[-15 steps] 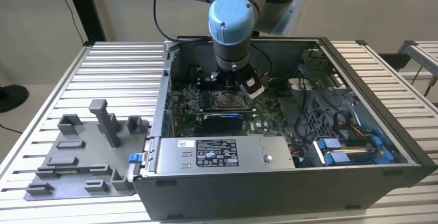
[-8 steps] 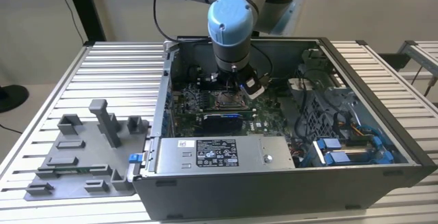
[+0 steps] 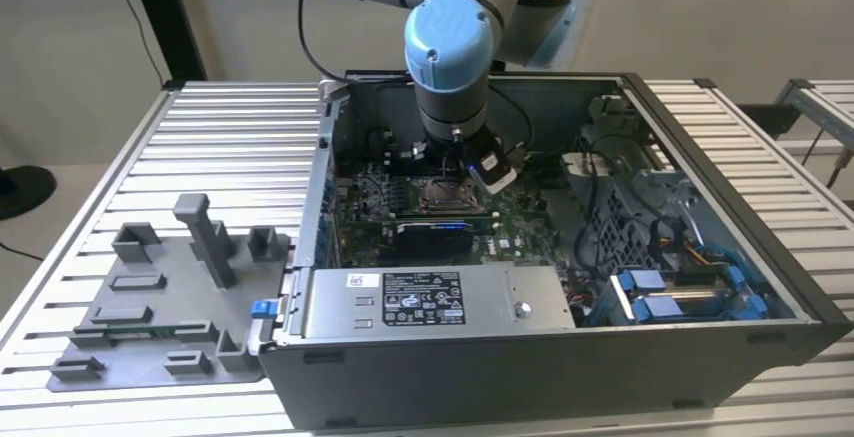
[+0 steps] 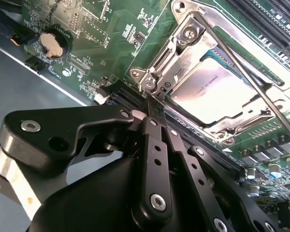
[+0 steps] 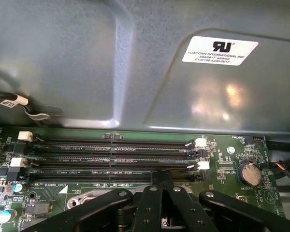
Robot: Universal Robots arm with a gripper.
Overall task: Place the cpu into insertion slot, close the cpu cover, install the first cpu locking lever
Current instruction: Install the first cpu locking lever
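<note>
The cpu [image 4: 210,89] sits in the insertion slot [image 4: 170,67] under the closed cpu cover [image 4: 183,36]; the gripper [image 4: 153,107], jaws pressed together, is at the socket's corner, clear of the unlatched lever [image 4: 241,72].

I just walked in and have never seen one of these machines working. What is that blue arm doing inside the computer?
The arm has reached down into an open computer case on a metal table. Its tool, fingers pressed together, sits right at the corner of the processor socket on the green board. The chip already lies in the socket, and the silvery cover frame is folded down over it. A thin locking lever crosses the cover.
</note>
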